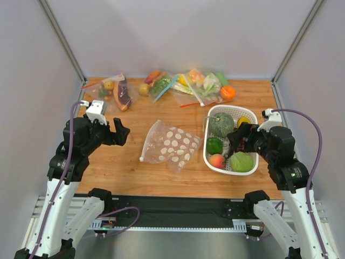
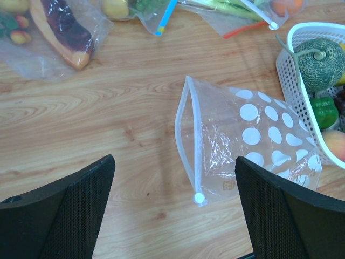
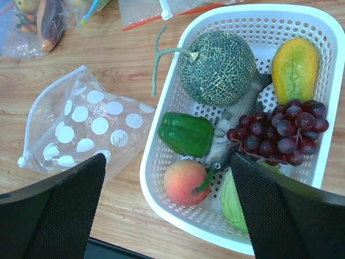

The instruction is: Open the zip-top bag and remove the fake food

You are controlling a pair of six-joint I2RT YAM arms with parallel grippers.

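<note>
Left claw [image 1: 123,132] and right claw [image 1: 233,141] hang released. Zip-top bag [image 1: 170,144] lies mid-frame, seemingly empty; melon [image 1: 221,124], peach [image 1: 217,161], yellow fruit [image 1: 243,121] crowd the basket [image 3: 152,172] beside grapes [image 3: 280,129].

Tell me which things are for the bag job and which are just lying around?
For the job: clear white-dotted zip-top bag, grey-green bumpy plastic melon, orange-red peach, yellow fruit.
Lying about: glossy green pepper, dark purple grapes, pale green cabbage, plain clear bags.
</note>
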